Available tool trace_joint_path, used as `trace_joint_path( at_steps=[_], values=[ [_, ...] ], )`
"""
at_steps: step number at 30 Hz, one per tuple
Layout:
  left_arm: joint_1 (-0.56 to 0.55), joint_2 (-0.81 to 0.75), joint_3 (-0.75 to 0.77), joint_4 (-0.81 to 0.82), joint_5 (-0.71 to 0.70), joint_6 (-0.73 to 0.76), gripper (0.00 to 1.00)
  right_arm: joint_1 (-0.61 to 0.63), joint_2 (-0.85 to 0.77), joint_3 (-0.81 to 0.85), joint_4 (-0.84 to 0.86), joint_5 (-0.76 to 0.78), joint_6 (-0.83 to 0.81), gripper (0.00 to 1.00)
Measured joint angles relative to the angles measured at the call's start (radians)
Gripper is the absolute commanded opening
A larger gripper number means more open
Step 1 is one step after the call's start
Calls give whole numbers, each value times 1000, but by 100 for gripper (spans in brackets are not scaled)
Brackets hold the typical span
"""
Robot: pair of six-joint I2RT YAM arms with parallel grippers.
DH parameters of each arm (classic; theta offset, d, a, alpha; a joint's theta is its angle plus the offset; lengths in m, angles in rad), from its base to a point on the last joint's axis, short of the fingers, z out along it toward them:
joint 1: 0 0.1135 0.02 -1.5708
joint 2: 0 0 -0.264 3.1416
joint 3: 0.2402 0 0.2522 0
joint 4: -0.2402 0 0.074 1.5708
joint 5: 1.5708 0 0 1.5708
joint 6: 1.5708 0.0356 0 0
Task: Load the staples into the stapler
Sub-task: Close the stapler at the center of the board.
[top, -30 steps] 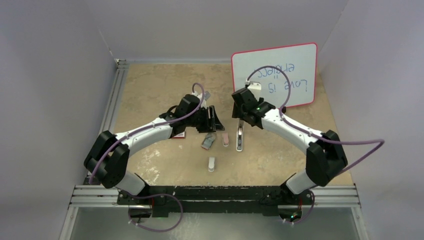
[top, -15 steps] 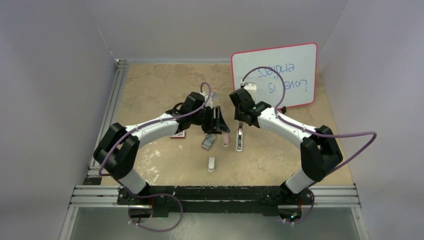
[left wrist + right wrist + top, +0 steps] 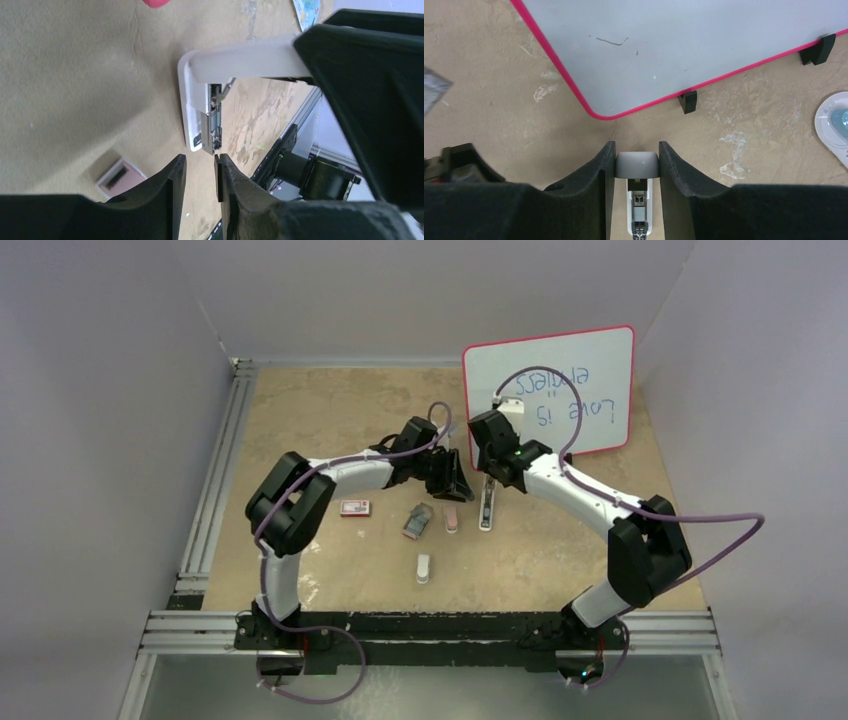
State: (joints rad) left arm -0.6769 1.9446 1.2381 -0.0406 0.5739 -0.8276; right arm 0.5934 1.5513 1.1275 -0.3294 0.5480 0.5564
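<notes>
The stapler [image 3: 486,510] lies open on the table, its metal magazine [image 3: 214,120] facing up on the white base. My right gripper [image 3: 489,472] is shut on the stapler's grey lid end [image 3: 637,165] and holds the lid up. My left gripper [image 3: 458,486] hovers just left of the stapler with its jaws a narrow gap apart [image 3: 200,172]. A thin dark strip lies along one finger's inner face; I cannot tell what it is. The small grey tray [image 3: 417,521] sits left of the stapler and the red-pink box [image 3: 355,508] farther left. The staples are too small to make out.
A pink-framed whiteboard [image 3: 555,390] stands behind the stapler, close to my right gripper [image 3: 674,45]. A small pink item [image 3: 450,520] lies between tray and stapler. A small white-grey piece [image 3: 424,568] lies nearer the arm bases. A metal rail [image 3: 215,490] edges the left side.
My left arm has swung right, from above the grey tray to right beside the stapler. My right gripper has shifted slightly with the stapler lid.
</notes>
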Motion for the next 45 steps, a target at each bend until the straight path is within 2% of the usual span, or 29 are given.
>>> trace_joint_path(
  at_steps=[10,16,21,32,39,45],
  values=[
    [-43,154,101,-29,-4,0,21,-25,-3,-29,51,-10,6,24],
    [-81,184,118,-27,-36,-24,17,-30,-19,-41,57,-28,11,22],
    [-103,198,119,-21,-60,-53,10,-35,-33,-59,54,-44,16,19],
    [-109,210,120,-21,-98,-112,7,-33,-119,-145,50,-98,63,12],
    [-109,215,126,-29,-97,-129,6,27,-220,-246,22,-118,138,11],
    [-106,218,127,-29,-94,-132,6,98,-233,-308,-21,-115,209,10]
  ],
)
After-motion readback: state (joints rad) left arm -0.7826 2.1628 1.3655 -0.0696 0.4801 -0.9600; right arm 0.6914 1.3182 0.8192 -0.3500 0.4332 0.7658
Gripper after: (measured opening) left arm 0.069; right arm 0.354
